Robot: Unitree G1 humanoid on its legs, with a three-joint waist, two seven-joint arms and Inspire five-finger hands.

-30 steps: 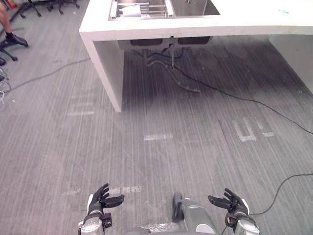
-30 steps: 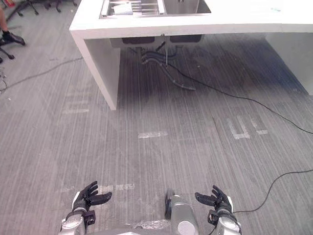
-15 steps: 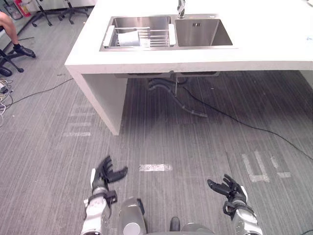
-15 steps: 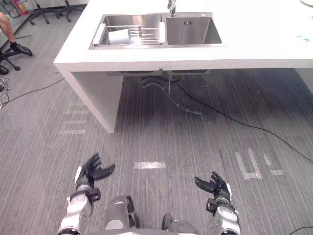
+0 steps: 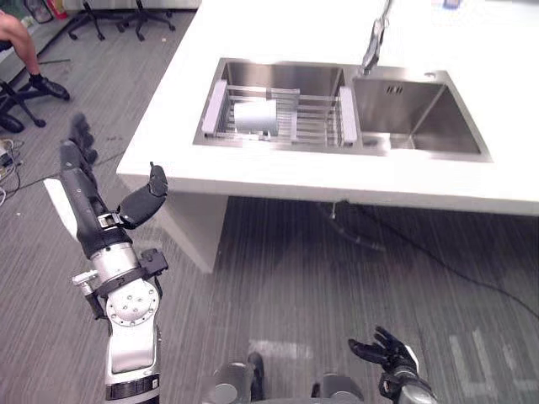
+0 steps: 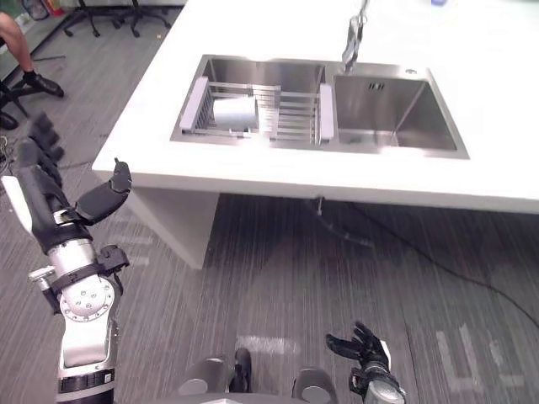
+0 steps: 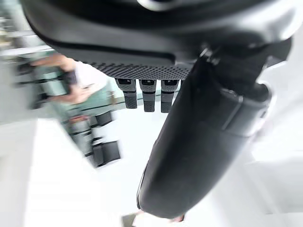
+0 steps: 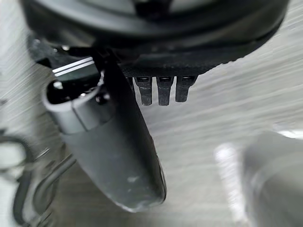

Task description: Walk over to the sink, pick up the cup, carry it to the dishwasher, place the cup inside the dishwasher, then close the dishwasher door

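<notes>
Ahead, the white cup (image 5: 255, 117) lies on its side in a wire rack (image 5: 316, 118) set across the left basin of the steel sink (image 5: 421, 126), which is sunk into the white counter (image 5: 278, 181). Which way its mouth faces is hard to tell. The tap (image 5: 373, 42) stands at the far side between the two basins, its top cut off by the picture's edge.

The left hand (image 5: 84, 206) is raised at the left, near the counter's near-left corner but apart from it. Its fingers (image 5: 80, 139) are straight and blurred, the thumb is spread wide, and it holds nothing. The right hand (image 5: 389, 353) hangs low at the near right over the grey floor (image 5: 278, 278), fingers spread and empty.

At the far left a person's leg (image 5: 24, 55) is cut off. What lies past the left hand in its wrist view is too blurred to make out.
</notes>
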